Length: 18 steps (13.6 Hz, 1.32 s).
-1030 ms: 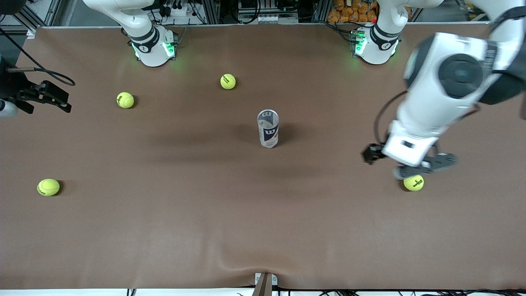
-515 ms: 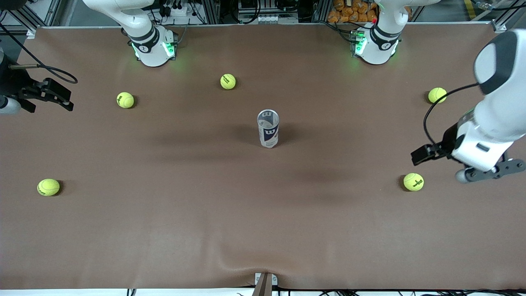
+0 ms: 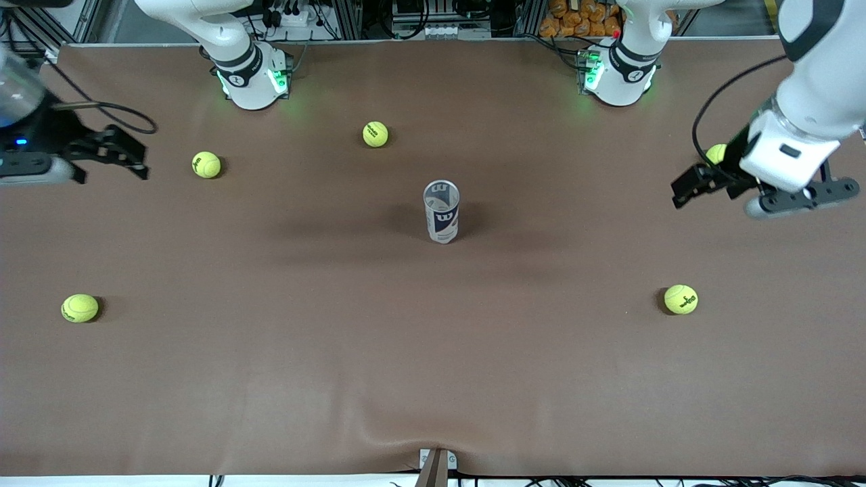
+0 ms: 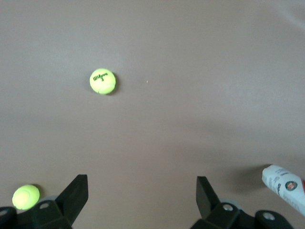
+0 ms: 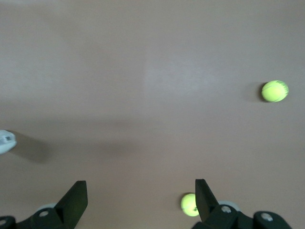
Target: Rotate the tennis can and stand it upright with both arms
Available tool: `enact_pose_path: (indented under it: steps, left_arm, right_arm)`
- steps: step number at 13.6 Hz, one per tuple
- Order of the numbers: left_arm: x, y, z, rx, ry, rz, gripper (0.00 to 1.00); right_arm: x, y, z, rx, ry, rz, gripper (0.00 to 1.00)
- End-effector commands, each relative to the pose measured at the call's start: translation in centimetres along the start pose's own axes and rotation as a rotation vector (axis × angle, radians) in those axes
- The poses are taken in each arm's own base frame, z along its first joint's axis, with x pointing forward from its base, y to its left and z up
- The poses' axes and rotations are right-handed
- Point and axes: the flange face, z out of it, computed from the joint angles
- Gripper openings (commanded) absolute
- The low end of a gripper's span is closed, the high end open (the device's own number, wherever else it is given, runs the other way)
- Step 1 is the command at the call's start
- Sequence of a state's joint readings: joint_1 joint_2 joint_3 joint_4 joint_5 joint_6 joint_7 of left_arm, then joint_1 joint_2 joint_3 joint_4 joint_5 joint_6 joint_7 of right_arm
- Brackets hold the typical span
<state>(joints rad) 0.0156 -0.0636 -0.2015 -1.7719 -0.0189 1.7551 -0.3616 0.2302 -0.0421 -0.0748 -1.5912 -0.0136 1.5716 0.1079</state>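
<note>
The tennis can (image 3: 441,211) stands upright on the middle of the table (image 3: 433,379), with one ball (image 3: 375,134) farther from the front camera between the two arm bases, and another ball (image 3: 206,165) toward the right arm's end, near that arm's base. Two more balls lie nearer the front camera than the can, one (image 3: 80,308) at the right arm's end and one (image 3: 680,299) toward the left arm's end. The right end effector (image 3: 115,157) hangs over the right arm's end of the table, and the left end effector (image 3: 703,181) over the left arm's end, just beside a fifth ball (image 3: 714,153) partly hidden by it; both are well apart from the can.
</note>
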Motion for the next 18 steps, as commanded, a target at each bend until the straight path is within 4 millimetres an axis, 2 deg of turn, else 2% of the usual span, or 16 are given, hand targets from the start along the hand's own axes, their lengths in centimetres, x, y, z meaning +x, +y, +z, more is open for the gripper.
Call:
enact_pose_path:
  steps: [1, 3, 4, 6, 9, 12, 14, 15, 18]
  left_arm:
    - [-0.9, -0.4, -0.3, -0.009, 0.032, 0.000, 1.00]
    - [1.4, -0.3, -2.3, -0.032, 0.068, -0.001, 1.00]
    - [2.3, -0.4, -2.5, -0.034, 0.055, -0.002, 1.00]
    - [2.7, -0.4, -2.3, -0.032, 0.040, -0.002, 1.00]
    - [2.6, -0.5, -2.3, -0.031, 0.038, -0.004, 1.00]
    - [3.6, -3.4, -2.0, -0.025, 0.034, 0.046, 1.00]
    - [3.7, -4.3, -2.6, -0.025, 0.045, 0.036, 1.00]
    - [3.5, -4.3, -2.8, -0.024, 0.049, 0.035, 1.00]
    - [2.8, -3.7, -3.4, -0.023, 0.042, 0.045, 1.00]
  right_arm:
    - [-0.1, -3.0, 0.3, -0.003, 0.006, 0.017, 1.00]
    - [0.1, -4.1, 0.7, -0.003, 0.007, 0.000, 1.00]
    - [0.2, -4.2, 0.8, -0.002, 0.013, -0.003, 1.00]
    - [0.4, -3.7, 0.8, -0.002, 0.014, 0.003, 1.00]
    - [0.5, -0.8, 0.3, -0.002, 0.018, 0.033, 1.00]
    - [0.4, 3.6, 0.0, -0.005, 0.012, 0.009, 1.00]
    - [0.2, 6.6, -0.2, -0.004, 0.013, 0.005, 1.00]
    - [0.2, 7.5, -0.1, -0.004, 0.010, 0.012, 1.00]
    - [-0.4, 8.1, -0.7, -0.003, 0.004, 0.023, 1.00]
